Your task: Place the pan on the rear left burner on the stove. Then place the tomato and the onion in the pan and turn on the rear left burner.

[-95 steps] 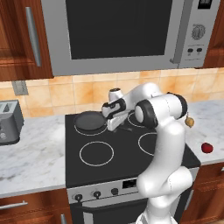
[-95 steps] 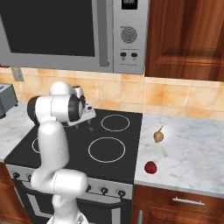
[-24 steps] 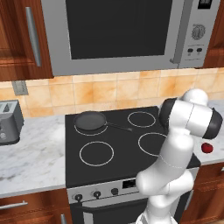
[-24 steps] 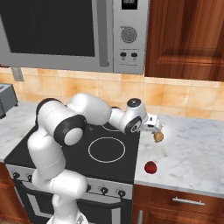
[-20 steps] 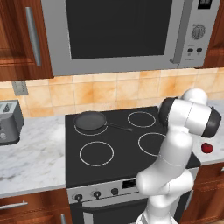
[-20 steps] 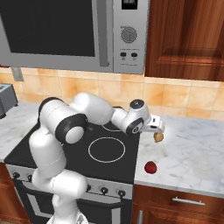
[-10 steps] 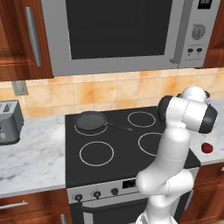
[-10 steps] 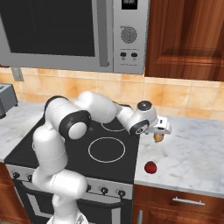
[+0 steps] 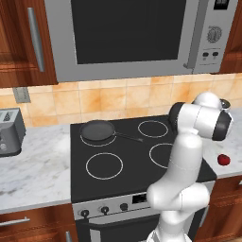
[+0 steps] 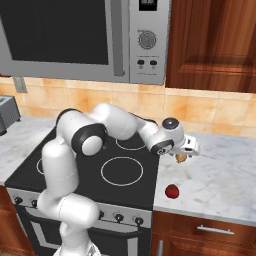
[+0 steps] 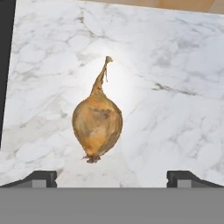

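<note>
**Yellow-brown onion under the open gripper**

White marble counter (image 11: 175, 65) is being lain on by the onion (image 11: 97, 124), right of the stove (image 10: 75, 165). The gripper (image 11: 111, 177) is being held wide open above it, nothing being gripped. The tomato (image 10: 172, 191) is being left nearby. The pan (image 9: 98, 130) is being carried by the rear left burner (image 9: 85, 140).

You're looking straight down on the onion (image 11: 96, 124), lying on the white marble counter (image 11: 175, 87) just ahead of your jaws and a little toward the left tip. Both tips stand wide apart, touching nothing. The stalk points away from the jaws. The stove's (image 11: 5, 65) black edge runs past the left tip.
</note>
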